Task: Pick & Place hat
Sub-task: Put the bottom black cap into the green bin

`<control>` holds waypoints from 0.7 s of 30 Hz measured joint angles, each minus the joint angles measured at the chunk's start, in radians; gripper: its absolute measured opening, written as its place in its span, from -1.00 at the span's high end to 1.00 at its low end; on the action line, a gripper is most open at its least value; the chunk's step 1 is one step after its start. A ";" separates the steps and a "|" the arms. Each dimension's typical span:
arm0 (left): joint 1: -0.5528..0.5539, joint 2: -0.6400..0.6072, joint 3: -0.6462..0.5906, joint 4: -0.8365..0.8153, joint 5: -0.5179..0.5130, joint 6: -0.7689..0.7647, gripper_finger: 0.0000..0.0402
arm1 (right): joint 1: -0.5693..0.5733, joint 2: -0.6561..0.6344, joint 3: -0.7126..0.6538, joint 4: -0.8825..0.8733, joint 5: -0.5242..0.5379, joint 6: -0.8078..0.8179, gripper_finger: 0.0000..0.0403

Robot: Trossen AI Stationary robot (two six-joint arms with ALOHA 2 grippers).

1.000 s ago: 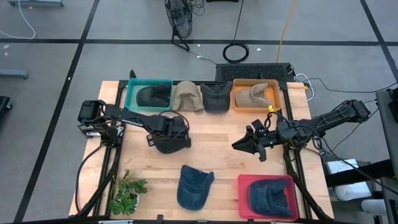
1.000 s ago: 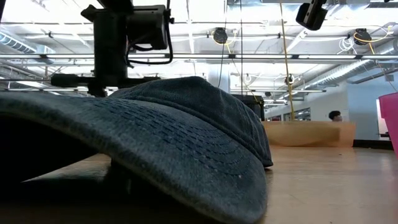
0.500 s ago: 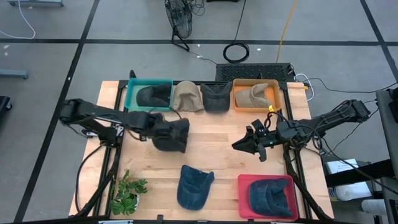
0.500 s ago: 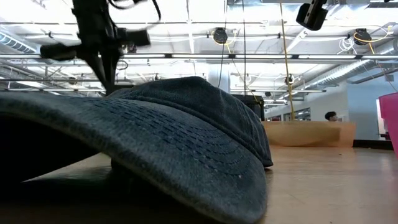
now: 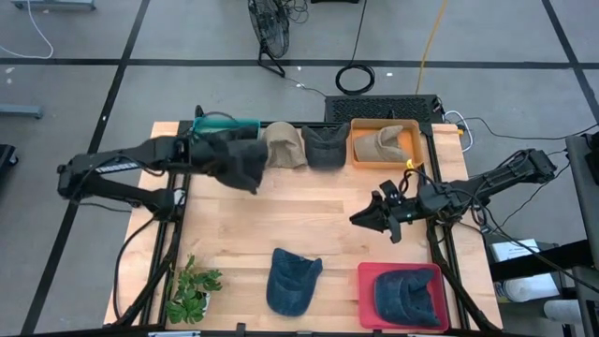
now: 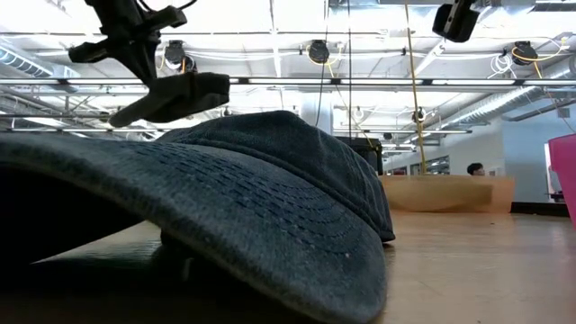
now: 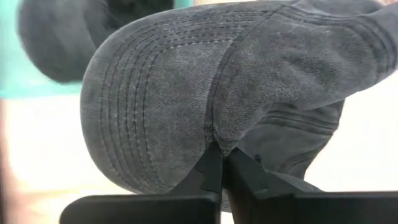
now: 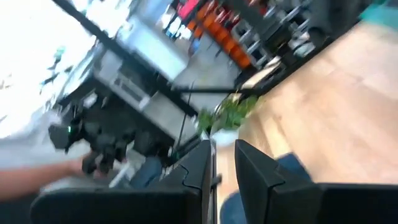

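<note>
My left gripper point(image 5: 208, 152) is shut on a dark grey cap point(image 5: 236, 162) and holds it in the air over the near edge of the teal bin point(image 5: 225, 121). The low view shows this cap point(image 6: 171, 97) hanging clear of the table. Another dark cap point(image 7: 59, 34) lies in the teal bin. My right gripper point(image 5: 360, 218) waits with its fingers a little open over the table's right half, touching nothing. A blue denim cap point(image 5: 292, 281) rests brim-down on the near part of the table. My left gripper pinches the dark grey cap between its two fingers at the seam where brim meets crown point(image 7: 217, 138). The cap is lifted clear of the table. Its brim point(image 7: 143, 118) and crown point(image 7: 292, 62) spread out beyond the fingertips.
A beige cap point(image 5: 283, 145) and a dark cap point(image 5: 325, 146) lie along the far edge. An orange bin point(image 5: 408, 159) holds a tan cap, and a red bin point(image 5: 367, 300) holds a dark blue one. A green plant point(image 5: 192, 290) lies at the near left corner.
My left gripper has risen and swung from the table's left middle toward the far edge and the teal bin, staying shut on the dark grey cap. The cap has been lifted clear of the table and carried along. The right arm has kept still.
</note>
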 joint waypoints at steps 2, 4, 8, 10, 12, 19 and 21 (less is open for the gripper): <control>0.074 -0.010 0.000 -0.001 0.024 0.064 0.98 | 0.000 0.000 0.000 0.032 0.061 0.013 0.73; 0.149 -0.011 0.000 0.002 0.043 0.143 0.96 | -0.002 0.000 0.000 0.095 0.126 -0.015 0.73; 0.300 -0.002 0.000 0.001 0.126 0.279 0.95 | -0.019 0.000 0.000 0.238 0.195 -0.117 0.73; 0.367 0.006 0.000 0.002 0.143 0.344 0.97 | -0.030 0.000 0.000 0.281 0.211 -0.141 0.73; 0.431 0.011 0.000 0.003 0.143 0.420 0.97 | -0.040 0.000 0.000 0.304 0.230 -0.153 0.73; 0.661 0.052 0.000 0.037 0.196 0.673 0.96 | -0.040 0.033 0.000 0.372 0.309 -0.141 0.73; 0.711 0.068 0.000 0.073 0.234 0.706 0.97 | -0.040 0.058 0.000 0.449 0.315 -0.151 0.73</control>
